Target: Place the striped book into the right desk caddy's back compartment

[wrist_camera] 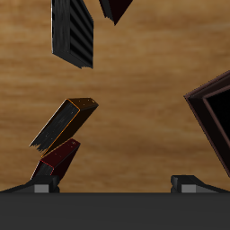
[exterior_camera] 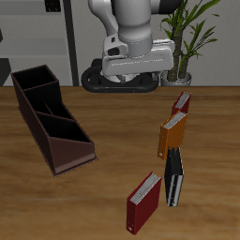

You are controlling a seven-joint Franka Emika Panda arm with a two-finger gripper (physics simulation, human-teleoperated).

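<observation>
The striped book (exterior_camera: 174, 178) lies on the table near its front edge, between an orange book (exterior_camera: 172, 133) and a dark red book (exterior_camera: 142, 202); it also shows in the wrist view (wrist_camera: 74, 31). The right desk caddy (exterior_camera: 44, 127) stands across the table from the books, and one corner of it shows in the wrist view (wrist_camera: 214, 117). Its back compartment (exterior_camera: 33, 84) is the tall-walled end farthest from the front edge. My gripper (exterior_camera: 137, 67) hangs high near the robot's base, far from the book. Its fingers (wrist_camera: 40, 187) are spread wide and hold nothing.
A second dark red book (exterior_camera: 181, 101) lies farther back, beyond the orange book. The orange book (wrist_camera: 65, 121) and this red book (wrist_camera: 54, 160) show in the wrist view. A potted plant (exterior_camera: 187, 37) stands behind the table.
</observation>
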